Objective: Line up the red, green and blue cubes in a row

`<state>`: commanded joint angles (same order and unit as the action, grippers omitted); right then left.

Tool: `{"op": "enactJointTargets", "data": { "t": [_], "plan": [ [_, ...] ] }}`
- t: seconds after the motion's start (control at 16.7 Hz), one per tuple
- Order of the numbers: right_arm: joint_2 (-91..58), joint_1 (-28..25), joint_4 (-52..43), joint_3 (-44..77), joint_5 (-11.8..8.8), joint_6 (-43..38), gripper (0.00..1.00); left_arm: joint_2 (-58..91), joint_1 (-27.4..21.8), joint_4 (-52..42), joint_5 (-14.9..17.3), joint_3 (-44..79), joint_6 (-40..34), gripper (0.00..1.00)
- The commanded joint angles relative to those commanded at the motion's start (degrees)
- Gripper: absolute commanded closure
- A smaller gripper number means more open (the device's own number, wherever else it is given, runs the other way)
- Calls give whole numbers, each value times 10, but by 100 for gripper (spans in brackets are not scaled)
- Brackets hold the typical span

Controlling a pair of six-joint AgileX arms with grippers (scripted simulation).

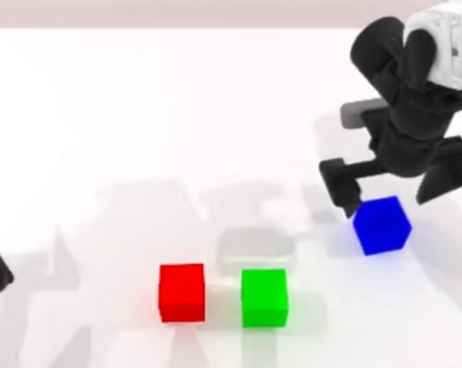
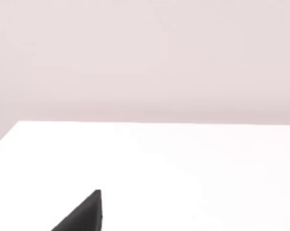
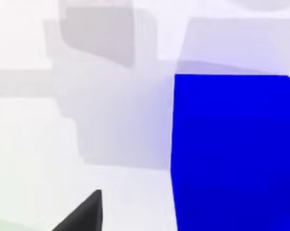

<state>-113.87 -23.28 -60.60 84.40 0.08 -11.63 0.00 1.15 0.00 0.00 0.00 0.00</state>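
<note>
Top view: the small, matte, bright red cube (image 1: 181, 292) and the matching bright green cube (image 1: 264, 297) sit just beside one another, apart by a narrow gap, on the white table (image 1: 139, 115) toward its near edge; the bright blue cube (image 1: 381, 225) of equal size lies well apart, up and to the right, turned at an angle to the other two, so the row lacks its third member; the right gripper (image 1: 388, 201) hangs over the blue cube with its fingers spread, one dark finger at the cube's left upper corner and the other out past its right side, nothing yet clasped. Right wrist view: the blue cube (image 3: 234, 154) fills much of the frame, close under the fingers; one dark fingertip (image 3: 85, 214) shows clear of it. The left arm is parked at the table's left edge; whether its gripper is released or clenched cannot be told. Handling, by judgement: the cube looks rigid, light and not fragile; its flat matte faces should hold well; grip across two opposite side faces, fingers squared to its skewed orientation, lest a corner hold twist it.
</note>
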Motion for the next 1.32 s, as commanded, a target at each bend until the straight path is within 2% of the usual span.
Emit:
{"op": "enactJointTargets", "data": {
  "t": [0.36, 0.66, 1.32],
  "plan": [
    [-48, 0, 130, -80, 0, 0, 0, 0, 0, 0, 0, 0, 0, 0],
    [-54, 0, 146, -91, 0, -1, 0, 0, 0, 0, 0, 0, 0, 0],
    [-54, 0, 146, -91, 0, -1, 83, 0, 0, 0, 0, 0, 0, 0]
  ]
}}
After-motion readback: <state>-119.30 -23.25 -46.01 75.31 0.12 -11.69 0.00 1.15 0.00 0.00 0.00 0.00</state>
